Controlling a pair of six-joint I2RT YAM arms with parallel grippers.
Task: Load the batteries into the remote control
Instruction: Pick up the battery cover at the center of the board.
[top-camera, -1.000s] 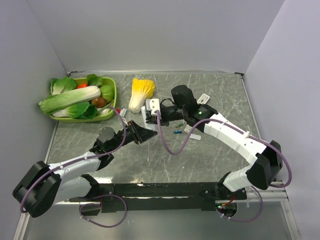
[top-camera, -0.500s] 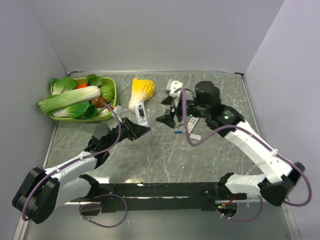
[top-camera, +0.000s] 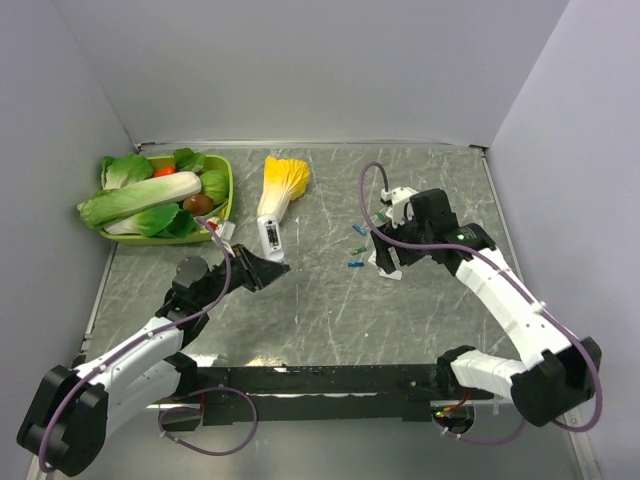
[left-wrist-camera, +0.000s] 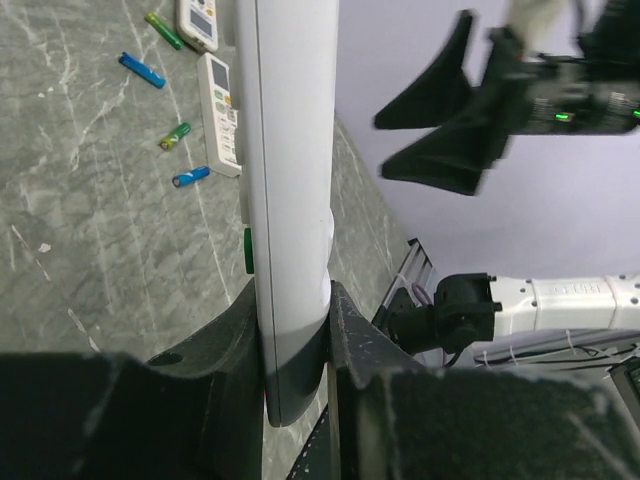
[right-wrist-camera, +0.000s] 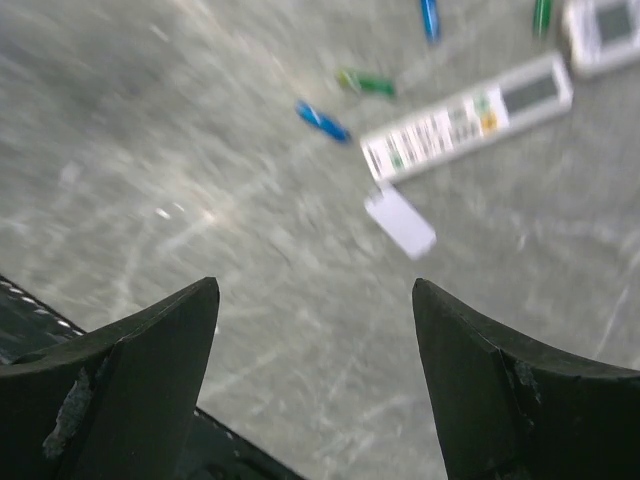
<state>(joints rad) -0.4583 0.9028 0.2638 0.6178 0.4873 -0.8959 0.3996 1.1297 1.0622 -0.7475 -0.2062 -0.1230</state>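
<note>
white remote (left-wrist-camera: 285, 180) clamped edge-on between the jaws of left gripper (left-wrist-camera: 296, 335), lower middle of left wrist view, likely steadied for loading; right gripper (right-wrist-camera: 312, 300) jaws wide apart, empty, above batteries (right-wrist-camera: 322, 120) lying loose on table (top-camera: 320, 310) right of centre in top view, beside second remote (right-wrist-camera: 465, 115), probably lining up a pick

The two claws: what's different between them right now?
The left claw is clamped shut on a white remote; the right claw stands wide open, holding nothing. The left claw sits by the yellow cabbage; the right claw faces loose batteries. Both have black fingers.
</note>
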